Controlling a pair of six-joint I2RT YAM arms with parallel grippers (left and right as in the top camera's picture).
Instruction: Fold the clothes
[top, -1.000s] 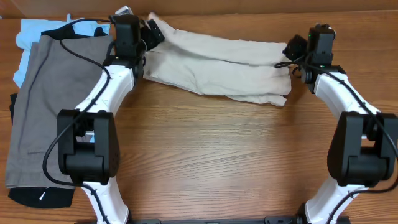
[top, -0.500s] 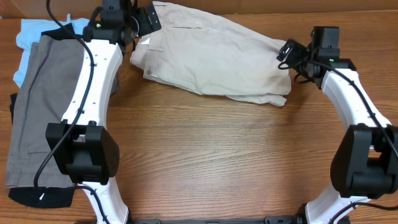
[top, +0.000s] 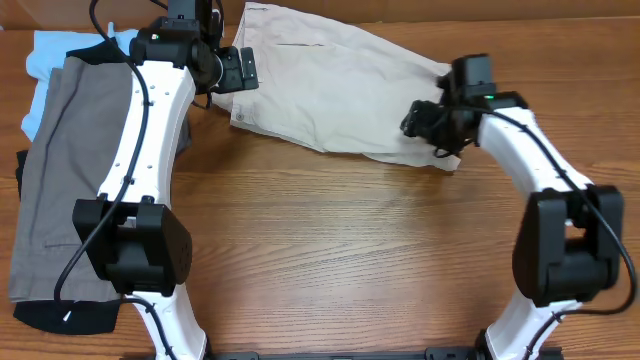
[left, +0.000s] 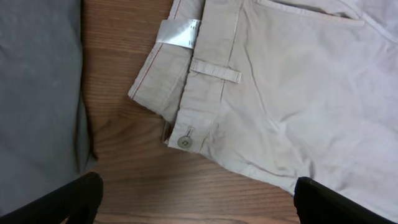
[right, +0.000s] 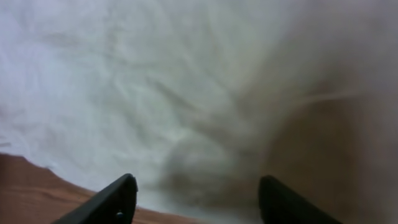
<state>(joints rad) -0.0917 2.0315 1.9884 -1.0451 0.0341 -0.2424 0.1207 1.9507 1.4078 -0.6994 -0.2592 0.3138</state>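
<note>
The light beige shorts lie spread at the far middle of the table, waistband to the left. The left wrist view shows their waistband corner with a button and a small white tag. My left gripper is open and empty, just left of the waistband, above bare wood. My right gripper is closing over the right leg end of the shorts; the right wrist view shows blurred beige cloth close under the fingers.
Darker grey-brown shorts lie along the left side over a light blue garment and a black one. Wooden table stretches in front of the beige shorts.
The left gripper rose a little and drew slightly toward the near side of the table. The right gripper began closing and moved left over the cloth. The shorts now lie spread flat.
</note>
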